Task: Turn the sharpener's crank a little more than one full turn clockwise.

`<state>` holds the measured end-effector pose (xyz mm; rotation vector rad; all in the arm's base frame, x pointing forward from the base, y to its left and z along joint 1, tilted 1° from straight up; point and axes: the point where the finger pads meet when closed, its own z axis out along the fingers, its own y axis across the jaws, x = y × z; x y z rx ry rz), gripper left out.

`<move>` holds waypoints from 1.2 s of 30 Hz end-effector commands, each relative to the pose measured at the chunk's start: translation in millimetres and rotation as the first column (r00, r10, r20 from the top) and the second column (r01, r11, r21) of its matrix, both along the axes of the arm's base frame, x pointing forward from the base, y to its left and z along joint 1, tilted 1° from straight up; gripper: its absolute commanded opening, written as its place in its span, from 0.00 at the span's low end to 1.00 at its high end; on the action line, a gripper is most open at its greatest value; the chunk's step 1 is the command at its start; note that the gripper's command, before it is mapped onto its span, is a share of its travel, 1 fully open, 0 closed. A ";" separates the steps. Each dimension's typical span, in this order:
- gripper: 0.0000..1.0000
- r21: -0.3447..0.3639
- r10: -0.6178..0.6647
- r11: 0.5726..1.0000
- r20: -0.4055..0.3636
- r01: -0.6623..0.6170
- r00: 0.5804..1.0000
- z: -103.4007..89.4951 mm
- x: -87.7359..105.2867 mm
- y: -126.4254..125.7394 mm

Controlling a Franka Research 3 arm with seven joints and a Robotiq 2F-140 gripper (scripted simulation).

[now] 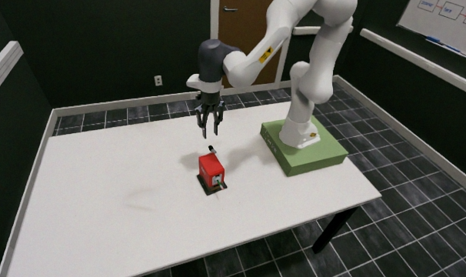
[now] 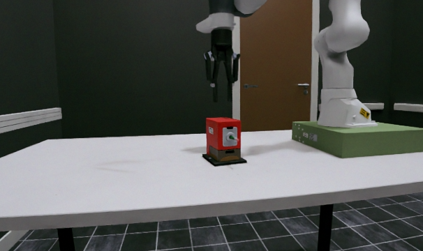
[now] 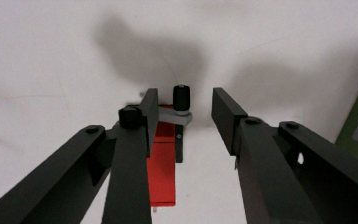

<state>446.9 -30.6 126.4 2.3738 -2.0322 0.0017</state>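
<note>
Looking down from the top view: red sharpener (image 1: 211, 168) on a dark base plate, standing near the middle of the white table (image 1: 102, 185), with its crank knob (image 1: 211, 148) poking up at the far side. Hanging above and just behind it, well clear, the gripper (image 1: 209, 132), fingers pointing down, partly spread, nothing between them. To the right, a green pedestal (image 1: 325, 155) carrying the arm.

From the exterior view: same sharpener (image 2: 223, 138) on the table (image 2: 128, 174), grey front plate with a small green-tipped stub facing the camera; crank hidden behind the body. Gripper (image 2: 221, 98) poised high over the box, open air between fingertips and red top, jaws a modest way apart and empty. Brown door (image 2: 274, 63) behind.

From the wrist view: two dark fingers framing the scene, gap between them partway open. Seen in that gap, far below, the black crank knob (image 3: 181, 97) on its grey arm, beside the left finger; red body (image 3: 161, 170) running toward the lower edge.
</note>
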 end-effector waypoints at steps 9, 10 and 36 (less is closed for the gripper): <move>0.39 0.001 -0.007 1.000 0.005 0.007 1.000 -0.6 1.0 0.1; 0.39 0.001 -0.007 1.000 0.005 0.007 1.000 -1.1 0.9 0.1; 0.39 0.002 -0.006 1.000 0.006 0.006 1.000 -29.1 0.4 0.3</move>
